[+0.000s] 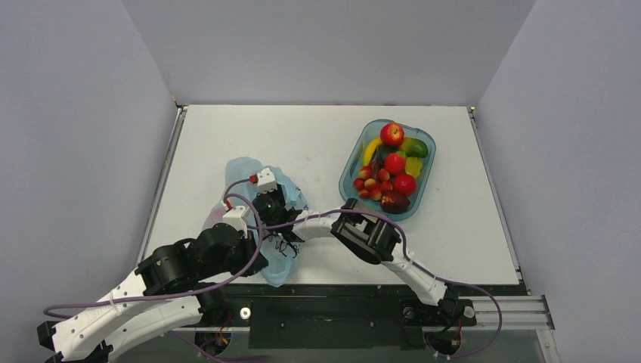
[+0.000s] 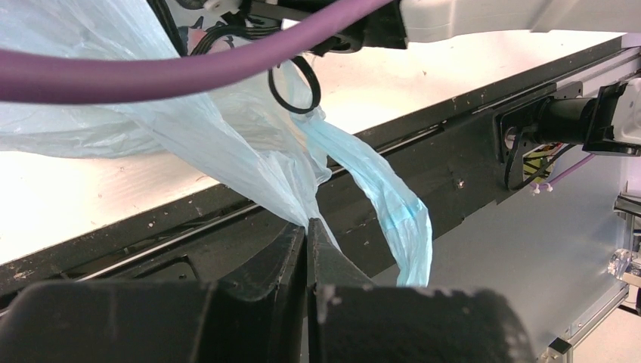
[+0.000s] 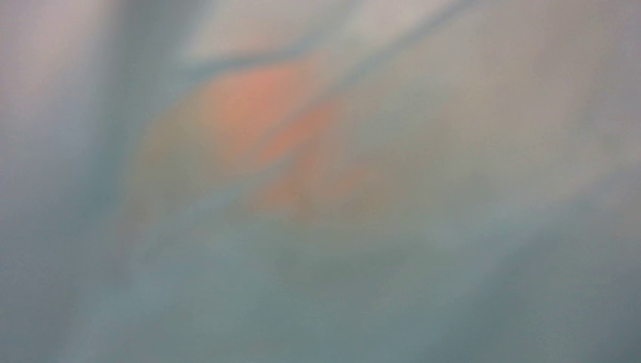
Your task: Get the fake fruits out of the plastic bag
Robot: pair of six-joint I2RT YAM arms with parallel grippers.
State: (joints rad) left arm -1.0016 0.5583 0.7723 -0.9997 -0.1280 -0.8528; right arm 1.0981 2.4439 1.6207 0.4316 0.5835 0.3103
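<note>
Grey walls close in a white surface [image 1: 317,136]. The plastic bag [image 1: 246,170] lies crumpled well left of the teal tub [image 1: 428,175], toward my arms. My left gripper [image 2: 306,249] has its jaws clenched on the bag's film. The right gripper [image 1: 270,206] is buried inside the bag, and I cannot tell how its jaws stand. Its camera shows what I take for a fake fruit [image 3: 257,128], an orange-red blur dead ahead, so the right arm is nearer.

overhead, two wrist close-ups of bag [image 1: 243,168]
</note>
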